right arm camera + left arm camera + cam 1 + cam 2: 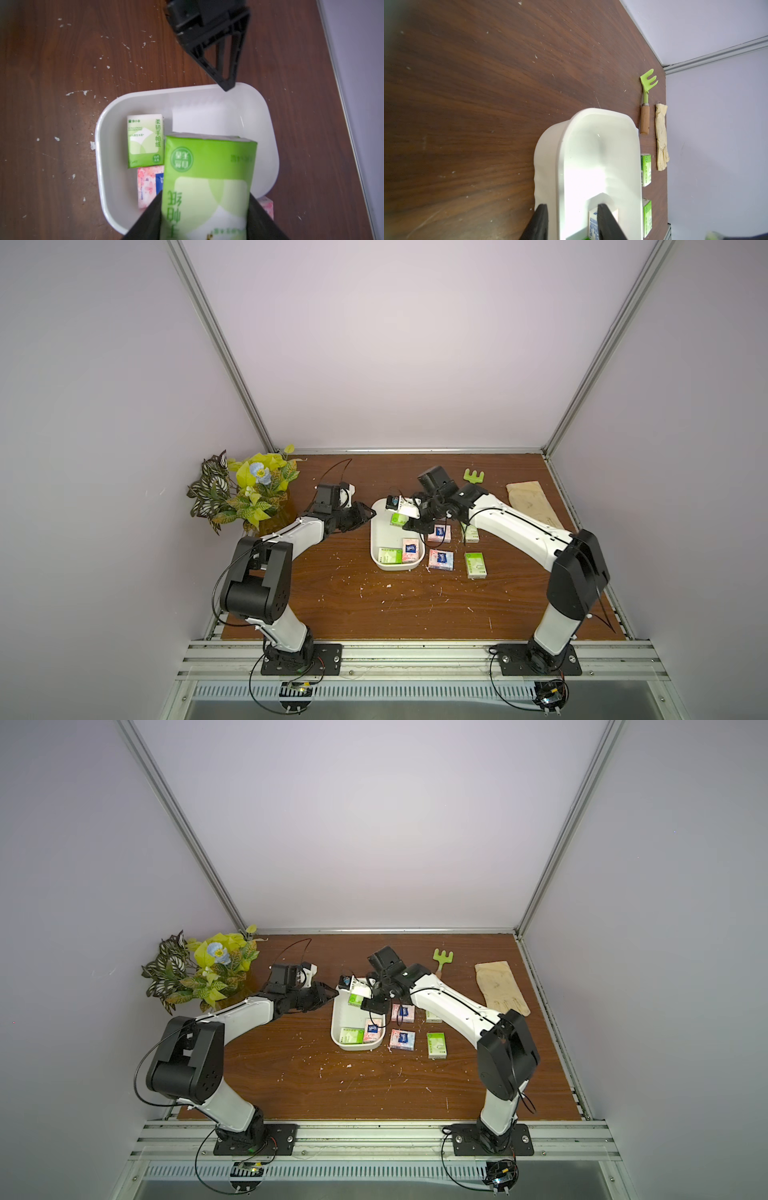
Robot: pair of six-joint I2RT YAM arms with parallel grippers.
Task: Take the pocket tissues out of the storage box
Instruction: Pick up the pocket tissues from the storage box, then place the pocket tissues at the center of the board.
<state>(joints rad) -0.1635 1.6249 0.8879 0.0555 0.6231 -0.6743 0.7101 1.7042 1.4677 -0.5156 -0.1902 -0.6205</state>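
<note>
The white storage box [376, 539] [337, 1021] sits mid-table. Inside it lie a green packet [390, 556] and a pink packet [410, 551] of pocket tissues. My right gripper [205, 195] [409, 520] is shut on another green packet [207, 166] [398, 519], held above the box's far end. Three pink packets [440, 533] [441, 560] and two green ones [471, 533] [476, 565] lie on the table to the right of the box. My left gripper [572, 205] [368, 514] is open, its jaws straddling the box's left wall [548, 166] without holding it.
An artificial plant [245, 493] stands at the back left. A green hand rake [473, 477] [646, 91] and a beige glove [532, 506] [661, 137] lie at the back right. White flecks dot the wooden table [332, 593].
</note>
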